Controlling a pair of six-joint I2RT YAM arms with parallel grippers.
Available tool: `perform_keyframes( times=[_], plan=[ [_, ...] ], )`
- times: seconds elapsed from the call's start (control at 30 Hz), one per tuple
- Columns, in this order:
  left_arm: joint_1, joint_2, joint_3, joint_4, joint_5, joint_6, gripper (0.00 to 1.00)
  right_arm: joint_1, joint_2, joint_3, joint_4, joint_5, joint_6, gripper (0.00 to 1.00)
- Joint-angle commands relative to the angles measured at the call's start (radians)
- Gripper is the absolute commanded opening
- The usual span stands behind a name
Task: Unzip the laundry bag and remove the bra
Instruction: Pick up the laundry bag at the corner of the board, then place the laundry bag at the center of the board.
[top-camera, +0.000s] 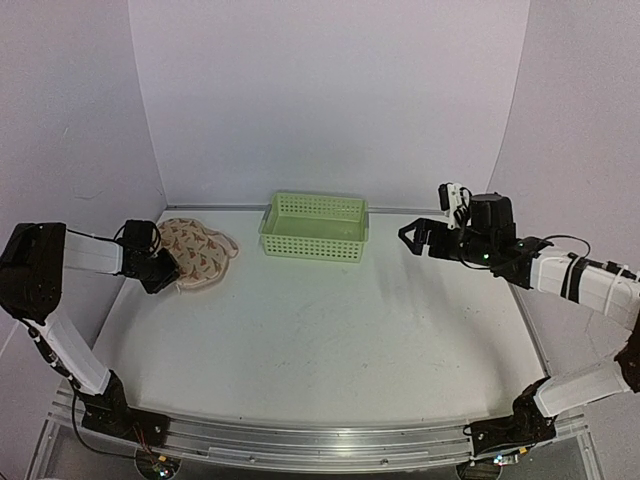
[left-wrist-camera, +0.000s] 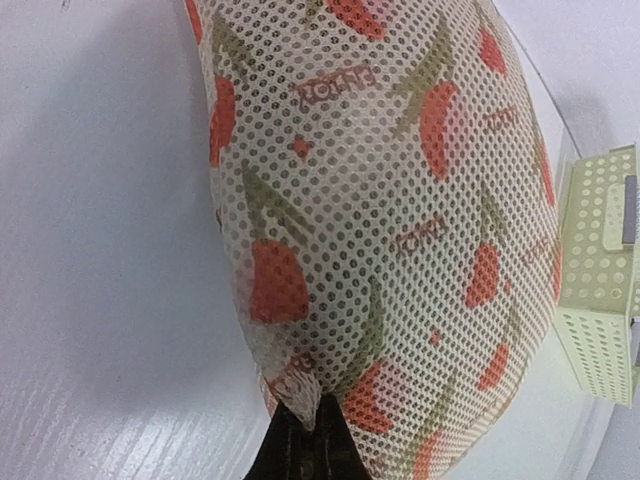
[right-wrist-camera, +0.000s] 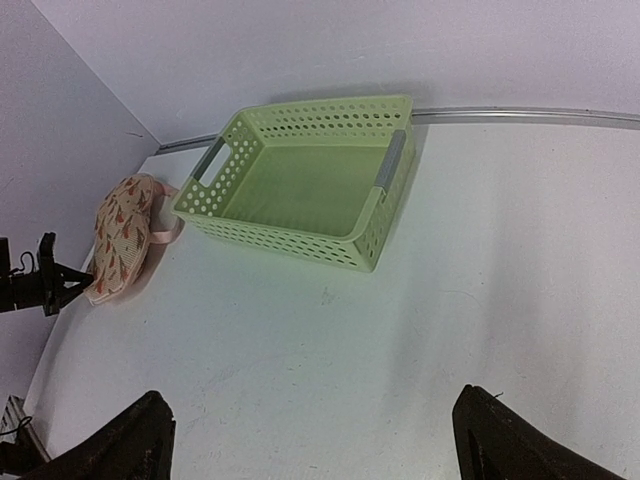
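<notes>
The laundry bag (top-camera: 202, 250) is a cream mesh pouch with red-brown leaf prints, lying at the far left of the table. It fills most of the left wrist view (left-wrist-camera: 400, 200), and the right wrist view shows the bag (right-wrist-camera: 120, 235) small at the left. My left gripper (top-camera: 172, 272) is at its near-left edge, and my left gripper (left-wrist-camera: 320, 412) is shut on a pinch of the mesh. My right gripper (top-camera: 411, 237) hovers at the right, and my right gripper (right-wrist-camera: 312, 400) is wide open with nothing between its fingers. The bra is hidden.
A light-green perforated basket (top-camera: 313, 251) stands at the back centre, just right of the bag; the basket (right-wrist-camera: 290, 240) holds nothing. White walls close in the table on the left, back and right.
</notes>
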Motion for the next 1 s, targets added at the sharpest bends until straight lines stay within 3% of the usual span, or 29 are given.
perform_keyframes(
  times=[0.0,0.2,0.37,0.73,0.97],
  plan=[
    [0.003,-0.060,-0.007,0.046,0.081,-0.018,0.00,-0.001,-0.035,0.000,0.054,-0.014,0.011,0.98],
    [-0.019,-0.179,-0.076,0.045,0.105,-0.077,0.00,0.011,-0.025,-0.010,0.055,-0.052,0.036,0.98],
    [-0.100,-0.292,-0.139,0.036,0.053,-0.147,0.00,0.074,-0.010,-0.031,0.057,-0.037,0.057,0.98],
    [-0.424,-0.484,-0.271,0.027,-0.156,-0.434,0.00,0.184,-0.012,-0.134,0.093,-0.043,0.212,0.98],
    [-0.702,-0.426,-0.252,0.053,-0.331,-0.631,0.00,0.252,-0.024,-0.203,0.099,-0.012,0.332,0.98]
  ],
)
